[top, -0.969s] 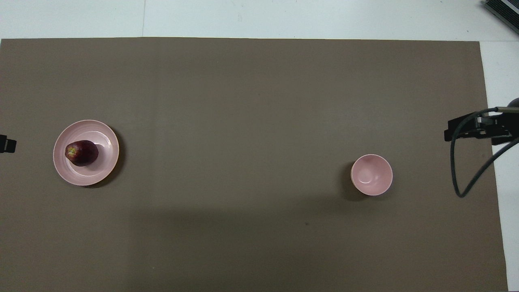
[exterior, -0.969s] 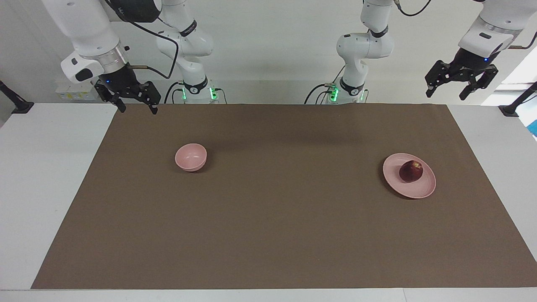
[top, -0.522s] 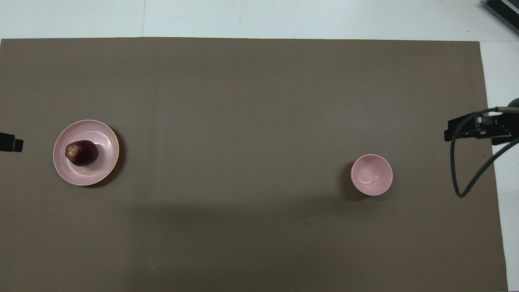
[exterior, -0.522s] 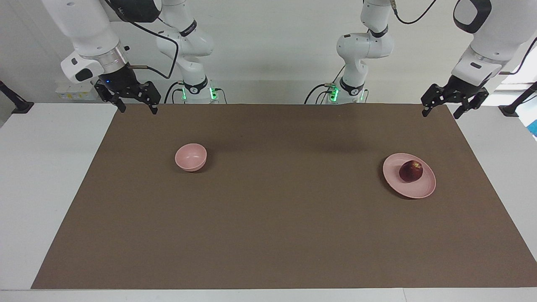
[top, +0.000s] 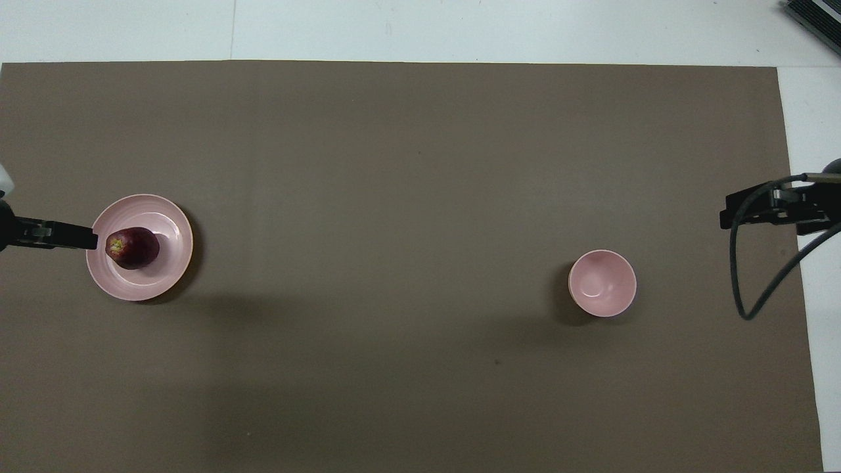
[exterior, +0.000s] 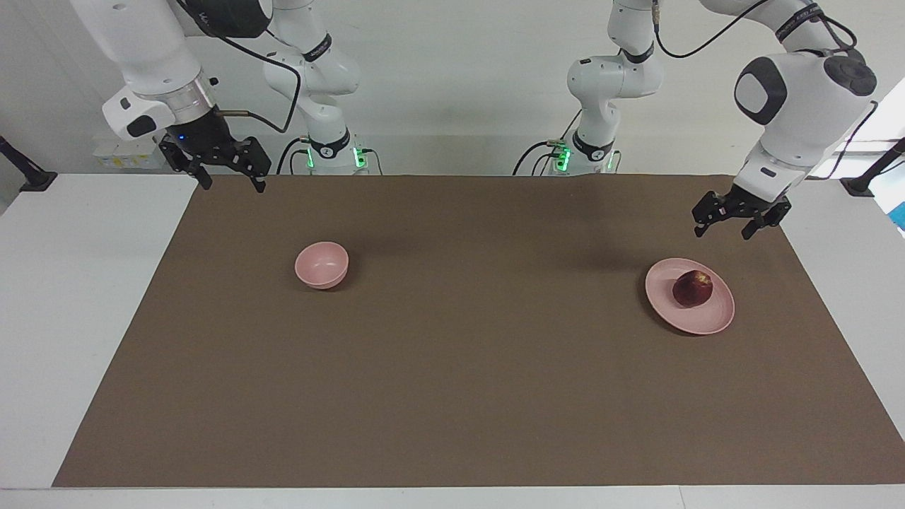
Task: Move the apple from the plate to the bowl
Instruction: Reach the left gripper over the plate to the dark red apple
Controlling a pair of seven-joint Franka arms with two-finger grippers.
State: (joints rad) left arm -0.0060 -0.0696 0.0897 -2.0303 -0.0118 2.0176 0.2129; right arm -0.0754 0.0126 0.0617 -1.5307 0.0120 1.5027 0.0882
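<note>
Apple (exterior: 692,288) on plate (exterior: 704,322), toward left arm's end of desk (exterior: 452,396); nothing moved yet. Bowl (exterior: 322,265) well apart, holding nothing. Left claw (exterior: 731,220) spread, up in air near plate, not touching. Right claw (exterior: 225,173) spread, waiting over middle of desk's right arm end. Grasp, carry, drop all left. Apple on side, yellowish end toward left arm's end, long axis along desk length

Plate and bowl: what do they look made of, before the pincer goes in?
The plate looks like matte pale pink plastic or melamine: thin rim, uniform colour, only a soft sheen. The bowl matches it, with a faint highlight inside; glazed ceramic can't be ruled out. The mat beneath looks like dull brown paper or felt.
</note>
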